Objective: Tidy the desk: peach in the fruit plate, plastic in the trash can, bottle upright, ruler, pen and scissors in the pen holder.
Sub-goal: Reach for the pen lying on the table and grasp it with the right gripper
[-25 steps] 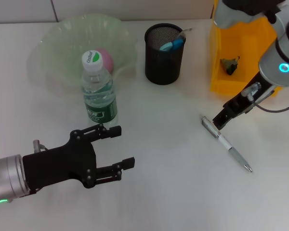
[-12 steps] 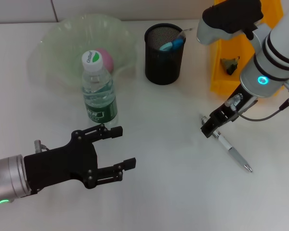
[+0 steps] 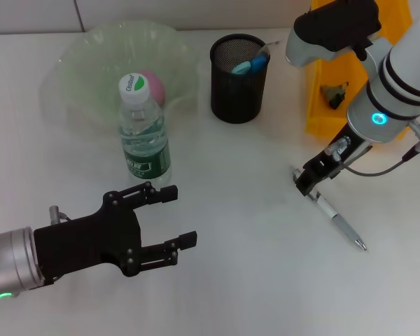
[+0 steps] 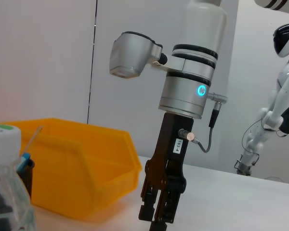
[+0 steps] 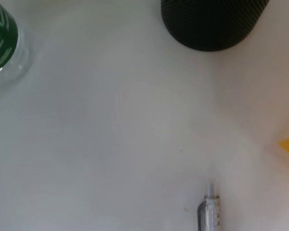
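Note:
A silver-and-white pen (image 3: 332, 213) lies on the white desk, and its clip end (image 5: 208, 211) shows in the right wrist view. My right gripper (image 3: 304, 183) hangs right at that clip end, pointing down; the left wrist view shows the same gripper (image 4: 158, 214) from the side. The bottle (image 3: 143, 133) stands upright in front of the green fruit plate (image 3: 77, 70), which holds the pink peach (image 3: 156, 85). A dark plastic scrap (image 3: 334, 94) sits in the yellow trash can (image 3: 315, 105). Blue scissors handles (image 3: 250, 65) poke out of the black mesh pen holder (image 3: 238, 84). The ruler is out of view. My left gripper (image 3: 171, 217) rests open and empty at the front left.
The yellow bin (image 4: 62, 163) sits just behind my right arm. Between the pen and the bottle (image 5: 5, 43) there is only bare desk. The pen holder (image 5: 212, 24) is a short way beyond the pen's clip end.
My right arm has swung its wrist over the desk and brought the gripper a little left, onto the pen's clip end. Over the last half second it barely shifted. The left arm stayed still.

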Tool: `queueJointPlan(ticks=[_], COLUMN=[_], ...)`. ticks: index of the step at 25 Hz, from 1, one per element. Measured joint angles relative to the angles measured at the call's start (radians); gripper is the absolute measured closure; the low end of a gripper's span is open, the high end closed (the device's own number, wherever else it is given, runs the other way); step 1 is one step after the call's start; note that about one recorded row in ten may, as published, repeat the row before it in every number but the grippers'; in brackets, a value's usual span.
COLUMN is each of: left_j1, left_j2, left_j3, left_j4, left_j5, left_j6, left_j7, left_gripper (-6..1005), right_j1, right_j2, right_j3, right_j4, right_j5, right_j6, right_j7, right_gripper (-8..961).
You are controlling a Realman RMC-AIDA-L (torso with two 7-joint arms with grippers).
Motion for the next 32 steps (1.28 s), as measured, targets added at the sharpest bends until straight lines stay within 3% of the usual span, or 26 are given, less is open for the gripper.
queueJointPlan(ticks=[5, 27, 32], left_j1=[0.003, 0.005, 0.005], left_j2=[0.000, 0.000, 0.000], left_j3=[0.000, 0.000, 0.000], left_j4=[0.000, 0.000, 0.000], left_j5=[0.000, 0.000, 0.000], left_j6=[0.002, 0.007, 0.008], left_j7=[-0.001, -0.005, -0.005], left_gripper=[223, 222, 222], right_j1=[0.003, 0.019, 0.016], right_j2=[0.000, 0.000, 0.000], right_j3=[-0.009, -0.025, -0.025], right_j4=[0.026, 0.089, 0.089], right_j5=[0.012, 0.023, 0.023], right_j6=[0.025, 0.063, 0.063], right_j7=[0.000, 0.000, 0.000], right_gripper=[427, 436, 554])
